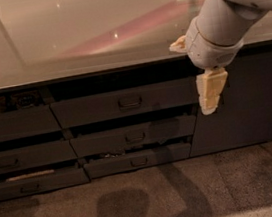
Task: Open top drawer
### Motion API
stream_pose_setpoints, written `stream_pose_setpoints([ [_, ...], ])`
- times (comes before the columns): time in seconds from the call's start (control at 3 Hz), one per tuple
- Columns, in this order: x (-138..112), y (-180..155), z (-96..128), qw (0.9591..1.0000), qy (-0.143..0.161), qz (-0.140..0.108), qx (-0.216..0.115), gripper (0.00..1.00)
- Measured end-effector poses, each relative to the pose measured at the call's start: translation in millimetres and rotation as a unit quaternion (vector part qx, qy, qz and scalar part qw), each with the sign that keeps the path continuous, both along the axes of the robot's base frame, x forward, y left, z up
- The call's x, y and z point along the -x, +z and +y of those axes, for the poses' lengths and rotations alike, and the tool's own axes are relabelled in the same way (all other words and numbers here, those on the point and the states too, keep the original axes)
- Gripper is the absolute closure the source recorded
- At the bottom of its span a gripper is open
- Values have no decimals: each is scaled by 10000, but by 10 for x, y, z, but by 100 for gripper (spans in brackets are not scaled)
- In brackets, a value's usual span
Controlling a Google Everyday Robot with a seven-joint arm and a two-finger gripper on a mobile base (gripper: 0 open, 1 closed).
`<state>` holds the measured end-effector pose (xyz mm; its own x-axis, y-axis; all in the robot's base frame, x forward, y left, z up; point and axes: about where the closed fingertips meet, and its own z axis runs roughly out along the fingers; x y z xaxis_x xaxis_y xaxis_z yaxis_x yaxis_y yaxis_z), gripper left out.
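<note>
The pale arm (225, 22) comes in from the upper right of the frame, and its tool (210, 90) hangs just under the table's front edge, its cream part pointing down. In the picture it sits over the line where the drawers end and the plain dark cabinet door (246, 105) begins. Whether the tool is wide or narrow I cannot tell from here, and it holds nothing that I can see. The top drawer (90, 109) is the wide dark-grey front in the middle of the frame, right under the glossy beige table (90, 31), with a dark gap above it. Its small loop handle (130, 101) sits at centre, well to the left of the tool. Below it are two shallower drawers, the middle one (105, 141) and the bottom one (108, 166), each with a similar handle. More dark drawers (17, 124) stack at the left edge, and a pale strip (31, 174) shows above the lowest. Shadows lie across the brown carpet (238, 187) in the lower frame.
</note>
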<state>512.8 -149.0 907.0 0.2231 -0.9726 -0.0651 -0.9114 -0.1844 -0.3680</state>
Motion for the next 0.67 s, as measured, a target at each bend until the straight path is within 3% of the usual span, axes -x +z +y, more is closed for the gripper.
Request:
stream_pose_setpoints([
  [0.67,-369,-676,-374,9973,-220,578,-386,0],
])
